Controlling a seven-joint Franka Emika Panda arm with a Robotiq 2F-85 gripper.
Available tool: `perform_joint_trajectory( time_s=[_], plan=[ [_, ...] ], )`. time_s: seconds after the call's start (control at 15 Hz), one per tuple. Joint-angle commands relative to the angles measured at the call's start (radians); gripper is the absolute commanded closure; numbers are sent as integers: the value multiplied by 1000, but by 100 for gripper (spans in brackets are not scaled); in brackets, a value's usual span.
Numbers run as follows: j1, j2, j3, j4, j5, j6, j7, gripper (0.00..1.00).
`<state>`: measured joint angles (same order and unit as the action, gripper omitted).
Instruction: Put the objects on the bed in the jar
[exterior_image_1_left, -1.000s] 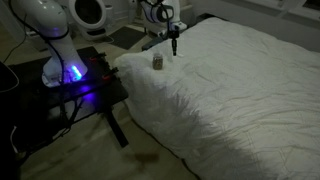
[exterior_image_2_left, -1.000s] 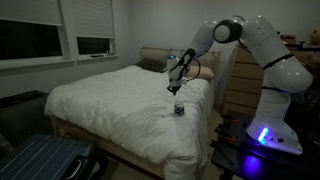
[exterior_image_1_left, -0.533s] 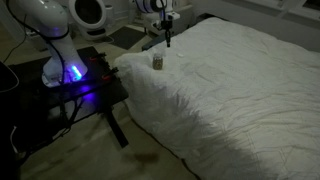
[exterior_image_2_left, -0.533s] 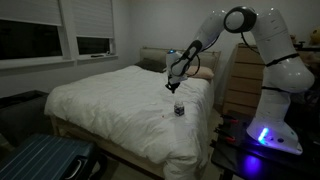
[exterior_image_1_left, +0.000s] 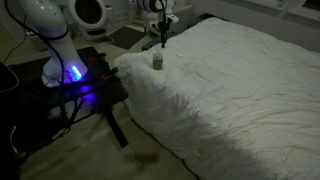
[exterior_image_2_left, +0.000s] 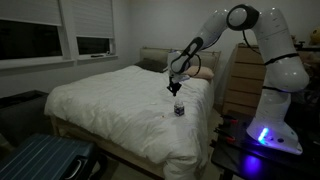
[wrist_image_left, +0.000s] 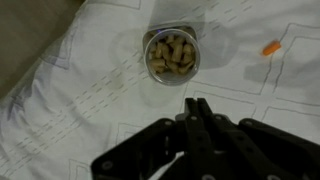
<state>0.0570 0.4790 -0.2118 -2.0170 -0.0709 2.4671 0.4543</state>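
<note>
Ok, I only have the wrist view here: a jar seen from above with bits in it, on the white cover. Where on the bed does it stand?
Observer: The jar stands upright near the edge of the bed that faces the robot's base.
Reviewer: Is the end effector touching it?
Observer: No. In both exterior views the end effector hangs above the jar, with a gap between them.
Reviewer: And what is the base on?
Observer: It sits on a dark table beside the bed, with a blue light glowing at its foot.
</note>
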Motion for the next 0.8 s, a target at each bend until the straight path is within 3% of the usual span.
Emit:
perform_joint_trajectory(
  time_s=[0.0, 0.73],
  plan=[
    [-68, -14, 48, 3, 69, -63, -92, 99],
    [-138, 40, 91, 44, 160, -147, -171, 99]
  ],
)
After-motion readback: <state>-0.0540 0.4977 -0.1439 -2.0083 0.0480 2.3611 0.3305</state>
